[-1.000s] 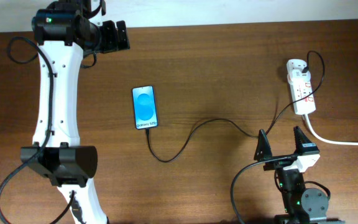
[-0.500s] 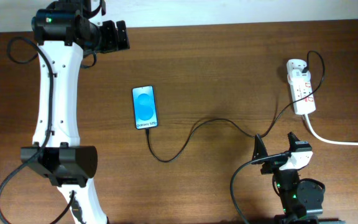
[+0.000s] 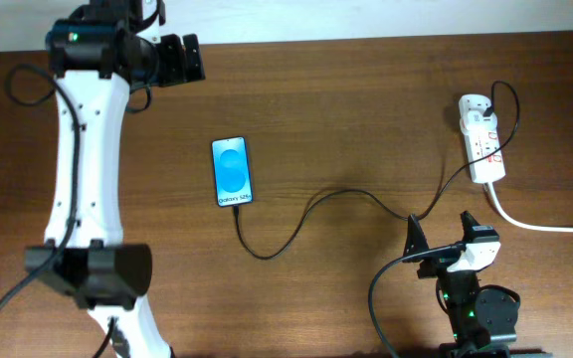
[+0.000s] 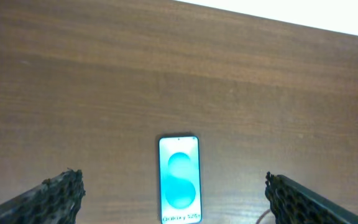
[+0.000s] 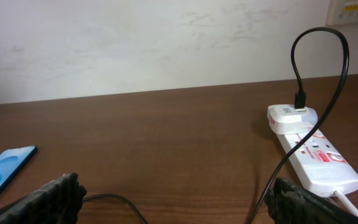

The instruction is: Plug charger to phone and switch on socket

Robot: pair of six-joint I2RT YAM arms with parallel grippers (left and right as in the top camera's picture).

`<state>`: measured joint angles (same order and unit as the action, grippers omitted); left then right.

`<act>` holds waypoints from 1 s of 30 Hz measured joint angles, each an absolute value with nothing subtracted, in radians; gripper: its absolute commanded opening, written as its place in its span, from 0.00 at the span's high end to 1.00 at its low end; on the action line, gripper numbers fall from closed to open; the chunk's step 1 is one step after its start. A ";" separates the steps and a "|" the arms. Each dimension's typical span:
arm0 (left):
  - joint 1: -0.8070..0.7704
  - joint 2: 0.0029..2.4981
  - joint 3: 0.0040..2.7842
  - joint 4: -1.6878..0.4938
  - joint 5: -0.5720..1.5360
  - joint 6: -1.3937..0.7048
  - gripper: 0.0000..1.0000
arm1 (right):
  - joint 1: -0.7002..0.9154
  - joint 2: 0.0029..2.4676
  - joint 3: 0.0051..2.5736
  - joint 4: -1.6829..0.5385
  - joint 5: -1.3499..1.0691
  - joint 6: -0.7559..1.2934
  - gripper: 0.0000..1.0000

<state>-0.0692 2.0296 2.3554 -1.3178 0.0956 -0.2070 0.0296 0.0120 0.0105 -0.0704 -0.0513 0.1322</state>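
The phone (image 3: pixel 233 172) lies face up left of the table's middle, its blue screen lit. The thin black charger cable (image 3: pixel 311 207) runs from the phone's near edge in a loop to the adapter on the white socket (image 3: pixel 481 141) at the far right. I cannot tell whether its tip is seated in the phone. My left gripper (image 3: pixel 185 58) is open and empty, high at the back left; its view shows the phone (image 4: pixel 180 179) between the fingers (image 4: pixel 55 200). My right gripper (image 3: pixel 442 225) is open and empty at the front right, above the cable (image 5: pixel 319 93), facing the socket (image 5: pixel 312 158).
A thick white cord (image 3: pixel 545 225) leaves the socket toward the right edge. A pale wall (image 5: pixel 135 43) stands behind the table's far edge. The left arm's white links (image 3: pixel 88 169) span the left side of the table.
My right gripper has drawn back and turned, so its fingers look closer together from above. The left arm has shifted slightly left. The phone, cable and socket have not moved.
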 measured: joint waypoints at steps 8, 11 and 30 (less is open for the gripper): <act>-0.012 1.460 1.497 -0.773 0.087 -0.133 0.01 | 0.030 0.012 0.010 -0.071 -0.049 0.133 0.02; -0.012 1.250 1.213 -0.578 0.100 -0.023 0.01 | 0.030 0.012 0.011 -0.071 -0.049 0.133 0.02; -0.012 0.152 0.039 0.141 0.099 0.240 0.01 | 0.032 0.011 0.011 -0.071 -0.049 0.133 0.02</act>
